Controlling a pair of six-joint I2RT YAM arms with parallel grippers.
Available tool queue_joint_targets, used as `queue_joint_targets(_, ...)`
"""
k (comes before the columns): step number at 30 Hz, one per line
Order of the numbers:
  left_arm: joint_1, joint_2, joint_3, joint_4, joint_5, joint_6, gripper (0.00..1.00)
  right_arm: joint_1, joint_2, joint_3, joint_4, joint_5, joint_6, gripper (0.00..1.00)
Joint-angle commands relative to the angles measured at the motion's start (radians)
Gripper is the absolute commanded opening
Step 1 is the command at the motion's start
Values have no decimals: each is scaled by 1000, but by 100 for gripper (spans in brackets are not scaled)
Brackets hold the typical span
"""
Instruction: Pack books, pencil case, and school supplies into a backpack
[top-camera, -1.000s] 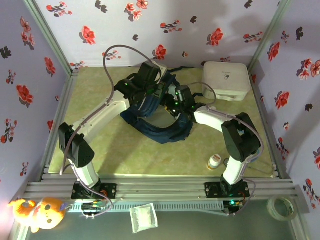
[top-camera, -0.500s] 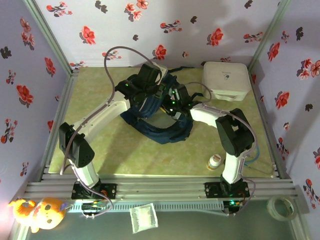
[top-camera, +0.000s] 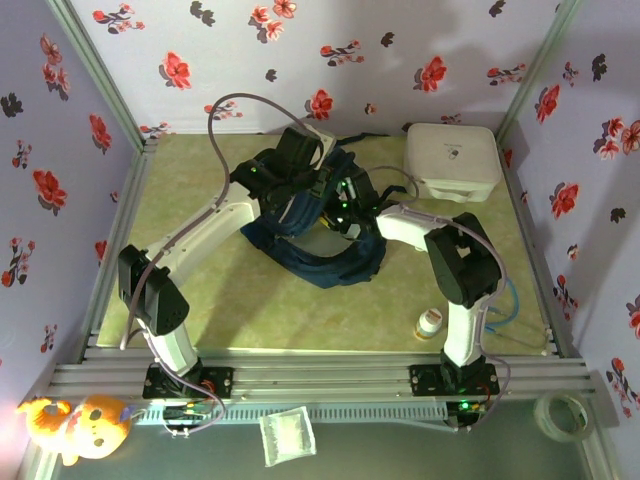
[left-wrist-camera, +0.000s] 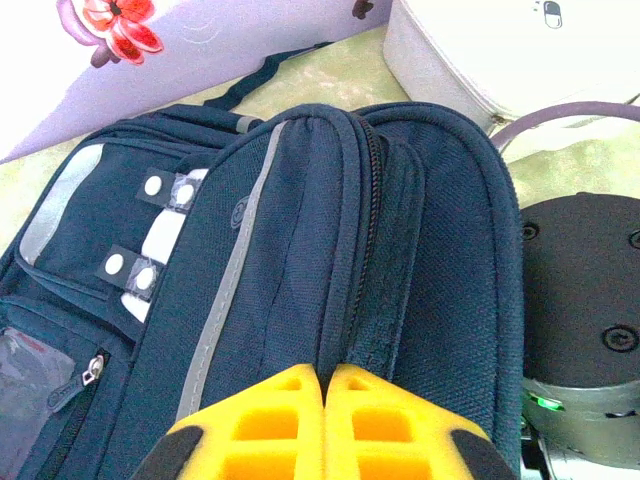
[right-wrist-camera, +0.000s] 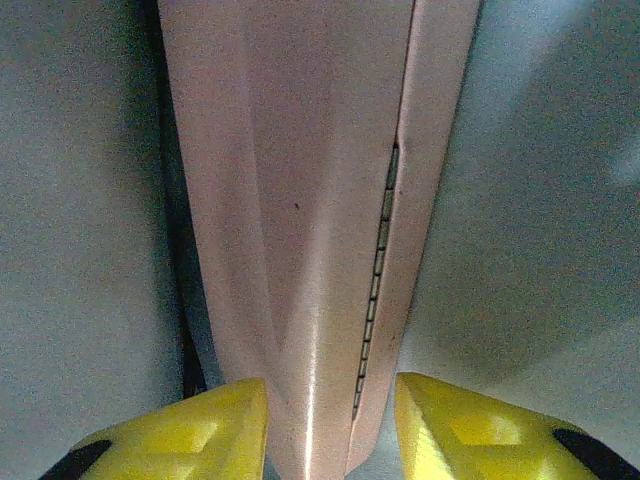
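Observation:
The navy backpack (top-camera: 322, 258) lies mid-table, its grey buckle tabs and pale stripe seen close in the left wrist view (left-wrist-camera: 300, 250). My left gripper (top-camera: 312, 180) (left-wrist-camera: 326, 376) is shut, its yellow tips pinching the fabric edge beside the zipper. My right gripper (top-camera: 338, 203) reaches into the bag's mouth from the right. In the right wrist view the pinkish-tan pencil case (right-wrist-camera: 300, 200) runs straight out between the jaws (right-wrist-camera: 330, 400), and both yellow fingers touch its sides. Grey lining surrounds it. The books are hidden.
A white rounded box (top-camera: 452, 160) (left-wrist-camera: 500, 50) stands at the back right, close to the backpack. A small white bottle (top-camera: 429, 323) sits near the right arm's base. Floral walls enclose the table on three sides.
The right arm has swung left and pushed its gripper deeper into the backpack's opening, and its jaws have closed in on the pencil case. The left gripper has stayed put.

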Motion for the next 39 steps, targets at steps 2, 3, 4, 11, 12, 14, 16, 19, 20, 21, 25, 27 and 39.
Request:
queue_joint_targets(2, -5, -38, 31, 141, 52, -31, 0, 3, 50, 45, 41, 1, 40, 34)
queue_joint_targets(3, -5, -38, 31, 144, 57, -33, 0, 2, 59, 49, 55, 4, 49, 33)
queue_joint_targets(4, -5, -38, 31, 146, 61, -36, 0, 1, 66, 47, 95, 1, 59, 32)
queue_joint_targets(11, 3, -41, 15, 172, 90, -55, 0, -7, 179, 97, 363, -38, 167, 22)
queue_joint_targets(12, 6, -42, 11, 179, 93, -60, 0, -8, 196, 110, 372, -34, 174, 21)
queue_joint_targets(14, 12, -43, 3, 191, 96, -69, 0, -8, 220, 134, 379, -27, 177, 19)
queue_joint_targets(16, 20, -42, -6, 199, 99, -79, 0, -8, 225, 147, 381, -25, 171, 19)
queue_joint_targets(19, 33, -40, -18, 207, 105, -93, 0, -14, 185, 117, 368, -23, 149, 22)
queue_joint_targets(20, 36, -41, -23, 211, 104, -97, 0, -17, 166, 99, 365, -22, 143, 23)
queue_joint_targets(21, 39, -42, -31, 215, 108, -102, 0, -23, 128, 61, 364, -21, 135, 25)
queue_joint_targets(25, 47, -45, -60, 229, 124, -109, 0, -57, -36, -117, 348, -22, 134, 31)
queue_joint_targets(27, 49, -42, -74, 233, 136, -106, 0, -83, -120, -204, 353, -39, 138, 34)
queue_joint_targets(39, 62, 14, -106, 213, 203, -195, 13, -293, -535, -380, -99, 135, -96, 56)
